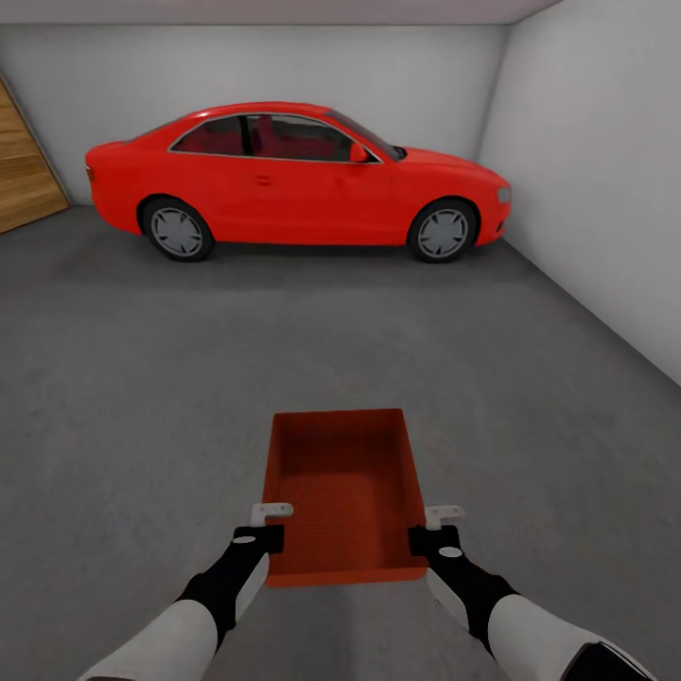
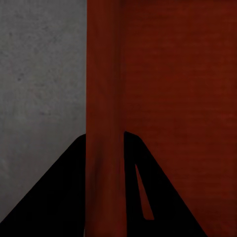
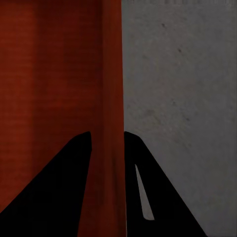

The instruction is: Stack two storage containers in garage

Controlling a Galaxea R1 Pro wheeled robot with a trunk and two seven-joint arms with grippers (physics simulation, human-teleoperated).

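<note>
Both your grippers are on the one container [image 1: 345, 497]: left gripper [image 1: 269, 526] straddles its left wall, right gripper [image 1: 437, 530] its right wall, near the end closest to you. Wrist views back this up: left jaws [image 2: 104, 185] have the thin orange wall running between the fingers, right jaws [image 3: 105, 185] the same, so both are clenched on the wall. Container sits level and open side up, straight ahead of you over the floor [image 1: 142, 397]. Can't tell whether it's touching down or hanging just above.

Step, as I read it: you're in the garage, placing the first container. Next move calls for lowering both arms evenly until it sits flat, then releasing both sides and backing out without dragging the walls. Leave room around it for the stack.

Count: one container, two grippers, one red car [image 1: 298, 180] parked along the far wall, well apart. Wood panel [image 1: 24, 170] at far left.
</note>
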